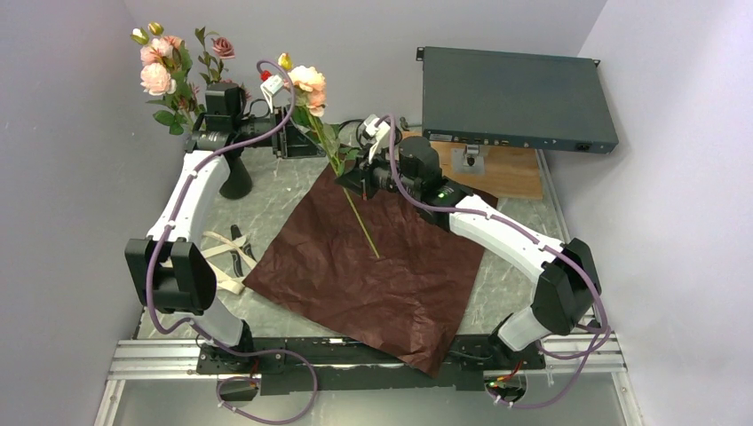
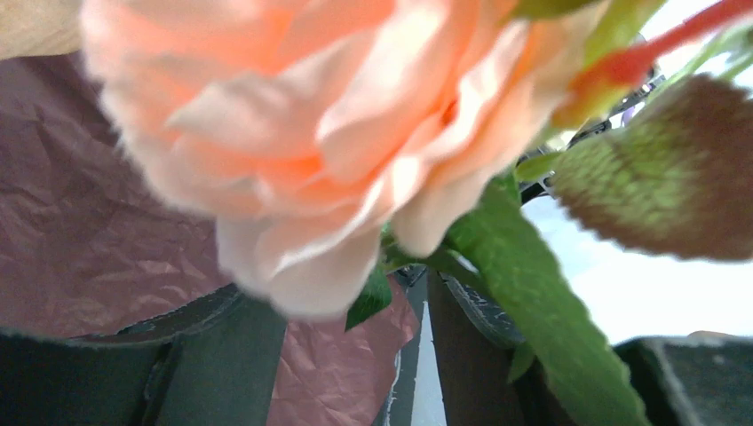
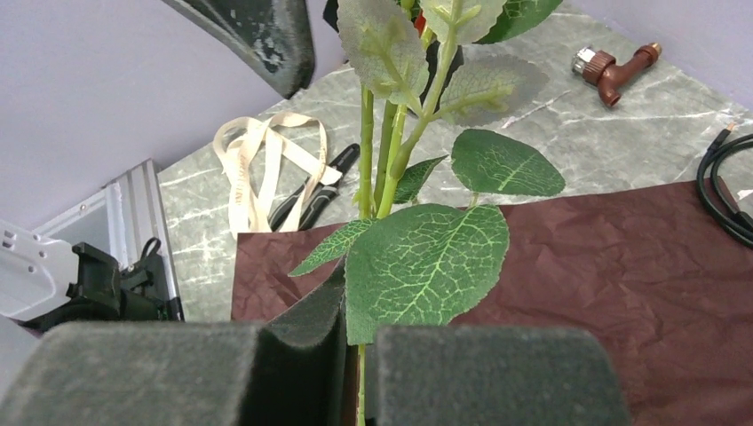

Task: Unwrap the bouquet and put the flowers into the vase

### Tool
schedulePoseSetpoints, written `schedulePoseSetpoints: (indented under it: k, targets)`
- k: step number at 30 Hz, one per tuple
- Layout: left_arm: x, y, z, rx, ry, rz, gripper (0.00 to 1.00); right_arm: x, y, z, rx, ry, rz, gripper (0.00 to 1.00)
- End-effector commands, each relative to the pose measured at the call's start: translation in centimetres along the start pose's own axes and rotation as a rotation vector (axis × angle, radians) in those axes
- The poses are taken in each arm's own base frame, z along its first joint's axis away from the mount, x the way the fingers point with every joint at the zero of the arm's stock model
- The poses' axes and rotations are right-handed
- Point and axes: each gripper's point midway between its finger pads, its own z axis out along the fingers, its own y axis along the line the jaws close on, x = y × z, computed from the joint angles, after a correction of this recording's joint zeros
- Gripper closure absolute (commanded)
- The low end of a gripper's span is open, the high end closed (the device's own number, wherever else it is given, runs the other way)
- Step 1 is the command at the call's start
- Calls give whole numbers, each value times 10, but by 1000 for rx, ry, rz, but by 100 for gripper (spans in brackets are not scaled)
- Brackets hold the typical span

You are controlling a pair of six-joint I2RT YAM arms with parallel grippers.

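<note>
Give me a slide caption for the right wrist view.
Right gripper shut on a leafy stem above spread maroon paper.

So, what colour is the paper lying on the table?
Dark maroon paper, plain and crinkled; clearest in the top view.

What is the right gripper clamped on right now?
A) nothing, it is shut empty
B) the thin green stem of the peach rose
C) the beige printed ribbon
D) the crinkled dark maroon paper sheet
B: in the right wrist view the right gripper has its grey foam pads closed on the thin green stem, while the maroon paper lies spread flat and the beige ribbon sits loose beyond it.
</note>
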Motion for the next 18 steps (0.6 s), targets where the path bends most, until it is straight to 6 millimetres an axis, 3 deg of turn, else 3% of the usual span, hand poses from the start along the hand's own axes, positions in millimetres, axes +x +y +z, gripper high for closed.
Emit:
schedulePoseSetpoints:
  k: [1,5,10,13,16,18]
  targets:
    - [-5,-15,5,55,7,72,41,-26,18,-5,-58,-77,-88,100]
    - [-4,-15,8,51,4,71,54,-25,21,-6,-71,-77,-95,100]
    - [-8,-16,7,35,-11,90,85,-24,23,-5,-79,-73,-100,100]
    - [-11,-19,7,30,-24,98,98,-22,23,-5,-80,-67,-101,100]
    - [-13,-21,6,19,-36,102,100,-20,22,-5,-76,-61,-98,100]
    - [-13,-22,5,6,-43,109,100,-19,22,-5,-75,-55,-97,88]
